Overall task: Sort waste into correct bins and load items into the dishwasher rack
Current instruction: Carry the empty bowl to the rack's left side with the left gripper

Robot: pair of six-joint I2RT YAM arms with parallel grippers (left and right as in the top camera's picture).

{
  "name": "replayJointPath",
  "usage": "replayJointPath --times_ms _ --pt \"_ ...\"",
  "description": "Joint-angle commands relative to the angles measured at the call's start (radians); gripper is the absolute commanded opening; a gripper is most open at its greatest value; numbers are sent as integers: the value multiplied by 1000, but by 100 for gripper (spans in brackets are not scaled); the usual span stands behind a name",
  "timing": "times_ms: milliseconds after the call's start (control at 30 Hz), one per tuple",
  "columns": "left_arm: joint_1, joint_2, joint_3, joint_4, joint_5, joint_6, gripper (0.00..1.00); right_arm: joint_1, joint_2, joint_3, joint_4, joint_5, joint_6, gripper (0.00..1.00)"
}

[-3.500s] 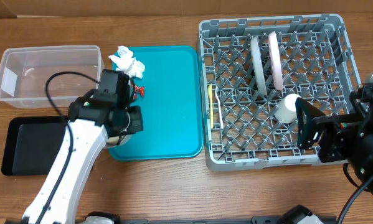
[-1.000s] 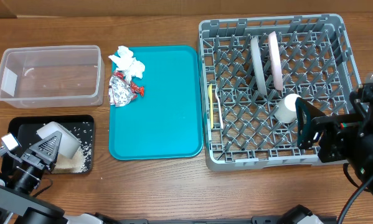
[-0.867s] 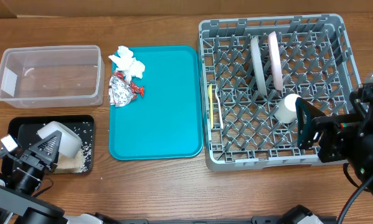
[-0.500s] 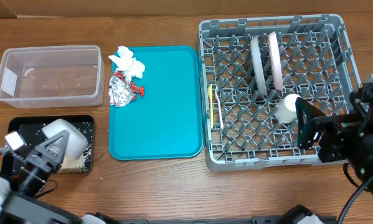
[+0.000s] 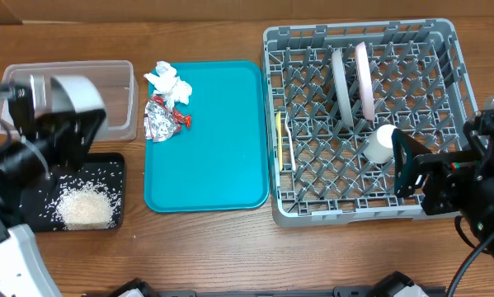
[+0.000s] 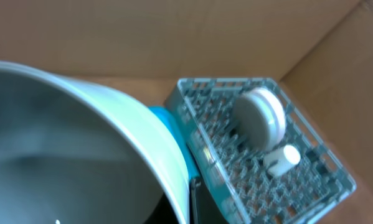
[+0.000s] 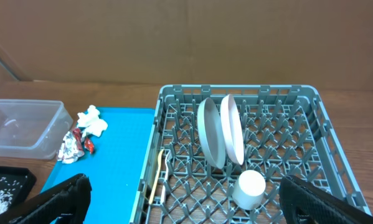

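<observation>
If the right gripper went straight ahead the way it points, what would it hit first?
Probably the cup in the rack, just ahead of the open right gripper. Its height is unclear, so it might pass over and reach the plates instead.

We see the left tool has come up from the front-left corner of the bench, lifting the bowl over the near wall of the clear tub. The rice the bowl was hiding now lies as an open heap in the black tray.
</observation>
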Motion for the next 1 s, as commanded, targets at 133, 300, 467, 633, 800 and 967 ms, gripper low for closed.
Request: replayJointPath --times_ms 133,300,467,633,800,967 --pt "-502 182 47 471 -153 -537 4 1 -5 2 5 10 7 100" --pt "-633 503 47 1098 184 -909 4 1 -5 2 5 10 7 100" --pt "-722 813 47 1712 222 -1324 4 1 -5 2 5 10 7 100" --pt "-789 1062 47 2046 206 -1569 4 1 -5 2 5 10 7 100" --pt "-840 1261 47 2564 45 -1881 4 1 -5 2 5 10 7 100" --pt "-858 1369 47 2694 -34 -1977 4 1 -5 2 5 10 7 100"
